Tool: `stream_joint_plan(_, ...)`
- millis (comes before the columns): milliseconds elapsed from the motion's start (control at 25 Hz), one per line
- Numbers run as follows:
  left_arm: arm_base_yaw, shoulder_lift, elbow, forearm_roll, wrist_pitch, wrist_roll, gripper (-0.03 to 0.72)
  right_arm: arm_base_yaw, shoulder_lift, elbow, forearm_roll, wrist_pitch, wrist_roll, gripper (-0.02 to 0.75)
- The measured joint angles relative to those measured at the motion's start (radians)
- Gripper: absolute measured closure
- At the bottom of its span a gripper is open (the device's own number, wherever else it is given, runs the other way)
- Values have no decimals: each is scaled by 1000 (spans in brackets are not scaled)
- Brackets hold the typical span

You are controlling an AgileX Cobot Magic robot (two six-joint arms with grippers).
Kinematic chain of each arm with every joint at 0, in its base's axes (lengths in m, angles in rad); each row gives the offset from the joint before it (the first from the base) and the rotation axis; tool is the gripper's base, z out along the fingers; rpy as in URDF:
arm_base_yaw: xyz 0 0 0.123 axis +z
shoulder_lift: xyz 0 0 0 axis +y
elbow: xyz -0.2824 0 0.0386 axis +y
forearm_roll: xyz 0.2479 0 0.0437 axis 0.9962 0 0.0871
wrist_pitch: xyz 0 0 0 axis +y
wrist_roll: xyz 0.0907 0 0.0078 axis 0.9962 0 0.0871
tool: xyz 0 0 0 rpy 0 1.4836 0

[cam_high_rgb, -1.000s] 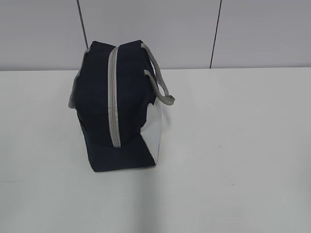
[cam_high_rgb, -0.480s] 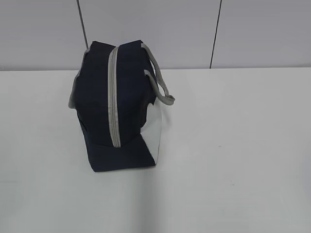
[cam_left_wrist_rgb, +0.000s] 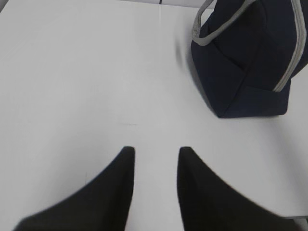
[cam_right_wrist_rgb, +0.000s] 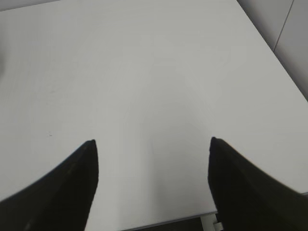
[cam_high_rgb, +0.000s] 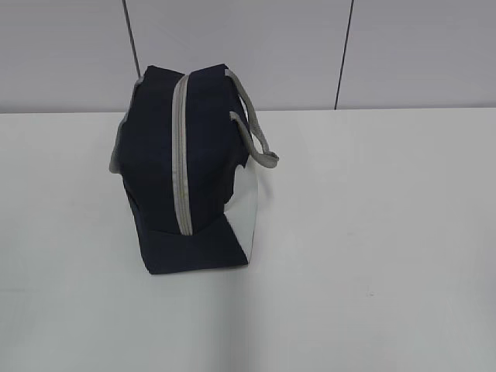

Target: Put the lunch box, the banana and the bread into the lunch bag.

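Observation:
The navy-blue lunch bag (cam_high_rgb: 190,174) stands on the white table (cam_high_rgb: 372,232) left of centre, its grey zipper running over the top and closed, grey handles hanging to the right. It also shows in the left wrist view (cam_left_wrist_rgb: 250,62) at the upper right. The lunch box, the banana and the bread are out of view. My left gripper (cam_left_wrist_rgb: 155,151) is open with a narrow gap, empty, above the bare table, short of the bag. My right gripper (cam_right_wrist_rgb: 153,142) is wide open and empty over the table near its front edge. Neither gripper shows in the exterior view.
A grey panelled wall (cam_high_rgb: 310,46) runs behind the table. The table's right edge (cam_right_wrist_rgb: 274,53) and front edge (cam_right_wrist_rgb: 168,222) show in the right wrist view.

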Motion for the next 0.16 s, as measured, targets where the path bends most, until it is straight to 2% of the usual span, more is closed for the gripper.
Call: stream_joint_plan(160, 0, 0, 0, 0, 0, 0, 453, 0, 0, 0, 0, 0, 0, 211)
